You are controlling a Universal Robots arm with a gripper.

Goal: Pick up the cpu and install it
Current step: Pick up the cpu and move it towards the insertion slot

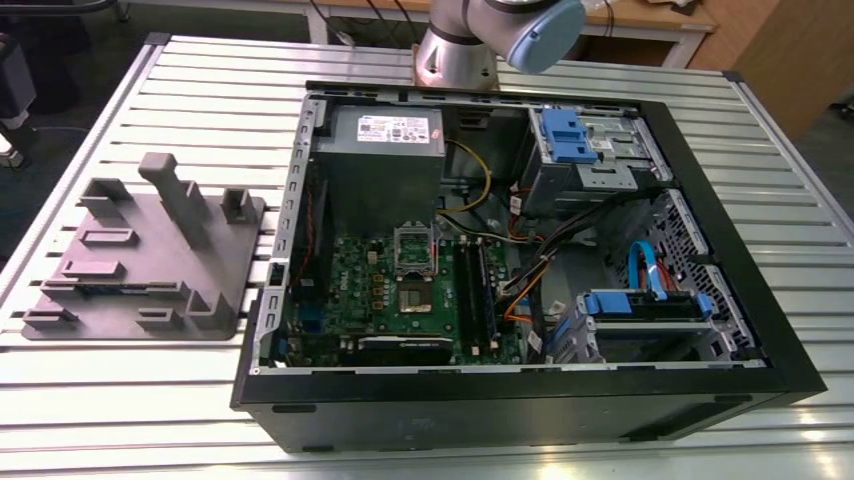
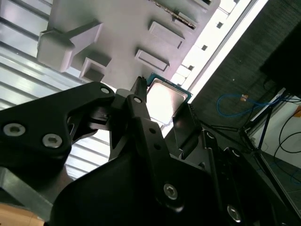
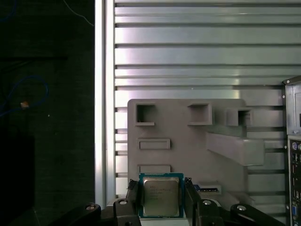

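Observation:
The cpu (image 3: 161, 195) is a small square chip with a silver-grey metal top and a thin green edge. My gripper (image 3: 161, 188) is shut on it, with a black finger (image 3: 133, 194) against each of two opposite sides. In both wrist views the chip hangs well above the grey plastic fixture (image 3: 188, 136). The second wrist view shows the cpu (image 2: 165, 98) from the side between the gripper (image 2: 163, 96) fingers. In the exterior view the green motherboard (image 1: 387, 300) lies inside the open computer case (image 1: 694, 180), and its dark socket (image 1: 415, 262) has a metal frame.
The grey fixture (image 1: 134, 260) with raised blocks lies on the slatted metal table (image 1: 174, 400), at the exterior view's left of the case. Cables, blue drive bays (image 1: 567, 135) and a power supply (image 1: 387, 135) crowd the case. The arm's joint (image 1: 534, 30) rises behind the case.

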